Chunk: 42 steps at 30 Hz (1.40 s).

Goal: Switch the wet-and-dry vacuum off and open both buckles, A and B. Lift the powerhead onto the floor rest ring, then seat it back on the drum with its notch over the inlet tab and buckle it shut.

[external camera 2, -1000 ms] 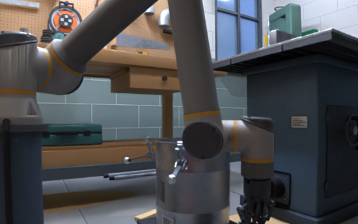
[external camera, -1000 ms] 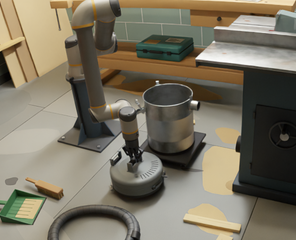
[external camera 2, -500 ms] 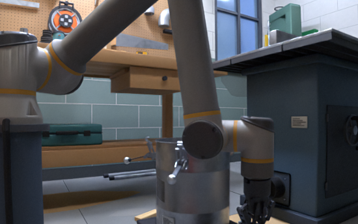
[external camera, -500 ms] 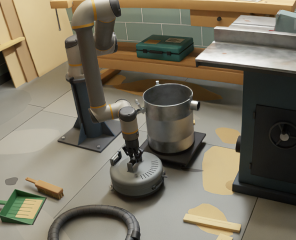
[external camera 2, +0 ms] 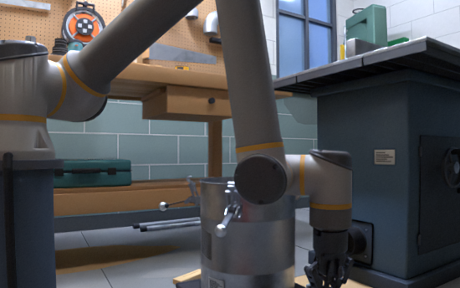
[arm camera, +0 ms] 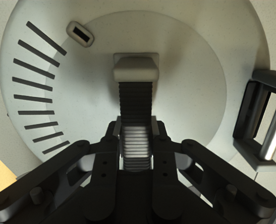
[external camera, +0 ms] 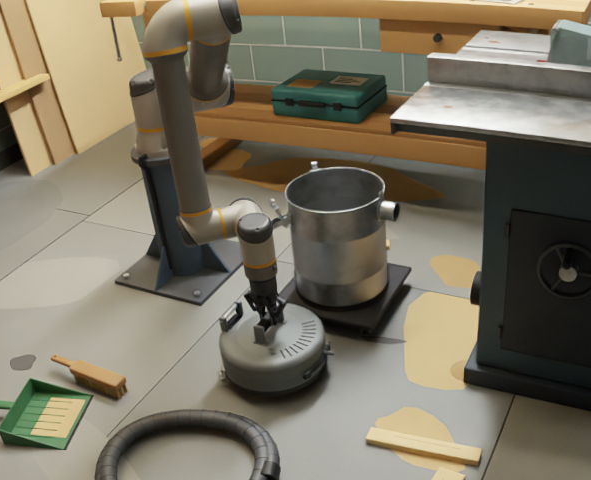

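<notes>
The grey powerhead [external camera: 274, 351] sits on the floor in front of the open steel drum [external camera: 338, 235], apart from it. I hold the powerhead by its ribbed top handle [arm camera: 135, 118] in my closed gripper [external camera: 266, 321], which stands straight down over the dome's centre. A rocker switch [arm camera: 80, 34] and a fan of vent slots [arm camera: 37, 83] show on the dome, and a metal buckle [arm camera: 262, 123] hangs at its rim. The drum stands on a dark base plate with its inlet stub [external camera: 388, 211] pointing right and its buckle levers [external camera 2: 227, 217] swung out. The floor ring is hidden under the powerhead.
Behind the drum runs a wooden bench with a green tool case [external camera: 329, 95]. A tall blue-grey table saw cabinet [external camera: 546, 248] stands to the right. A ribbed hose [external camera: 192, 439], a green dustpan [external camera: 39, 412], a brush [external camera: 91, 376] and a wood strip [external camera: 422, 445] lie on the floor in front.
</notes>
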Available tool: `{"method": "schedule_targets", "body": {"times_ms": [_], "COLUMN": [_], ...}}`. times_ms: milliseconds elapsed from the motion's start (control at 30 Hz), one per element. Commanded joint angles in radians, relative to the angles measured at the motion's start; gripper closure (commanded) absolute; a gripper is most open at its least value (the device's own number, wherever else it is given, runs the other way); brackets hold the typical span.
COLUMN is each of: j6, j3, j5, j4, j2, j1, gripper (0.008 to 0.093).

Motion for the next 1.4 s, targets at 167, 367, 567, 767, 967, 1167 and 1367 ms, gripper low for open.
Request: {"method": "schedule_targets", "body": {"times_ms": [167,367,567,767,967,1167,1367], "j6": [0.000,0.000,0.000,0.000,0.000,0.000,0.000], "j3": [0.000,0.000,0.000,0.001,0.008,0.024,0.039], "j5": [-0.001,-0.001,-0.001,-0.001,-0.001,-0.001,-0.001], "j4": [0.000,0.000,0.000,0.001,0.014,0.046,0.081], "j2": [-0.001,-0.001,-0.001,-0.002,-0.023,-0.072,-0.121], "j1": [0.000,0.000,0.000,0.000,0.000,0.000,0.000], "gripper": [0.0624,0.0504,0.0494,0.0494,0.0494,0.0494,0.0494]}}
